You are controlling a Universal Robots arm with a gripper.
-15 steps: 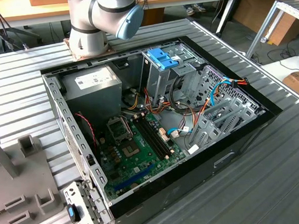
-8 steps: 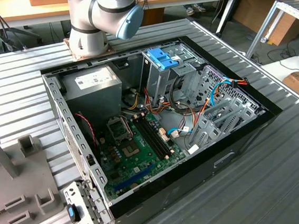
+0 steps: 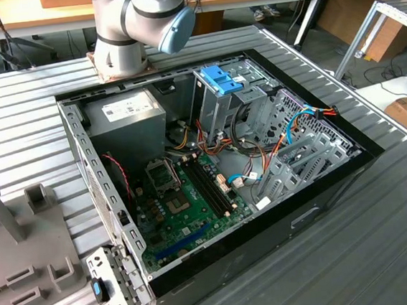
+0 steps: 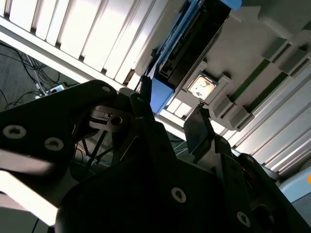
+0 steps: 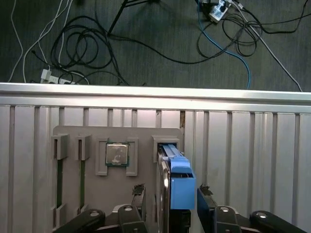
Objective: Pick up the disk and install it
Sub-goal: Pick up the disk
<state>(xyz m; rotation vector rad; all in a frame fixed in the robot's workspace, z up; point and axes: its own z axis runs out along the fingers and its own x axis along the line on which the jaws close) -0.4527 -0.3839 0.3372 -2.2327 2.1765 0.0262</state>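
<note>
1. Your gripper (image 5: 171, 191) is spread and pinching nothing. In the first wrist view its fingers (image 5: 139, 195) stand on either side of the disk (image 5: 181, 187), and the gap looks narrower on the side of the blue end tab.
2. The disk stands on edge in a slot of the grey holder (image 5: 146, 133), its black body framed by blue rails, with the end tab nearest the gripper.
3. To grasp it well, I judge you should centre the gripper over the disk first, so that both pads meet it together. If one lands early, it will likely push the disk against the slot wall.
4. Close on the flat sides and rails, not on the tab alone. The tab looks like thin plastic and may flex or slip.
5. Keep the fingers parallel to the slot so the disk does not bind in it.
6. Just beside the disk's slot, the same holder carries a processor chip (image 5: 116, 154) in a recess. Past that, memory sticks (image 5: 59, 179) stand in narrow slots. Keep the finger on that side clear of the slot's raised wall.
7. The holder rests on the ribbed metal counter (image 5: 243, 145). Beyond the counter's edge, cables (image 5: 97, 48) lie on the floor.
8. In the exterior view the open computer case (image 3: 317, 206) lies on the counter. Inside it is a tall grey cage (image 3: 214, 112) topped by a blue latch (image 3: 219, 79). The disk is not yet installed.
</note>
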